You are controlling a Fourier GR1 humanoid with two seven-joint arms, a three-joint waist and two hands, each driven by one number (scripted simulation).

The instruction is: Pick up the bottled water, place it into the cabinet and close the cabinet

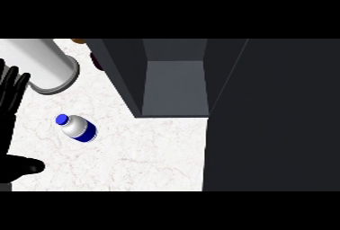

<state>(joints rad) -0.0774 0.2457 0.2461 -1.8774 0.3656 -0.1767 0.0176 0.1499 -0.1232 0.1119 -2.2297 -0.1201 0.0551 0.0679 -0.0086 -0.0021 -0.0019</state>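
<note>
While the left hand (12,96) rested at the nine o'clock edge of the head view, its black fingers stood straight and slightly spread, pointing toward twelve o'clock and holding nothing. The bottled water (77,127) stood upright on the white marble counter (146,157), toward four o'clock from that hand and apart from it, its blue cap pointing toward ten o'clock. At eleven o'clock from the bottle lay a large white cylinder (46,63). The dark cabinet (174,85) stood open at two o'clock from the bottle, its door (272,117) filling the three o'clock side.
</note>
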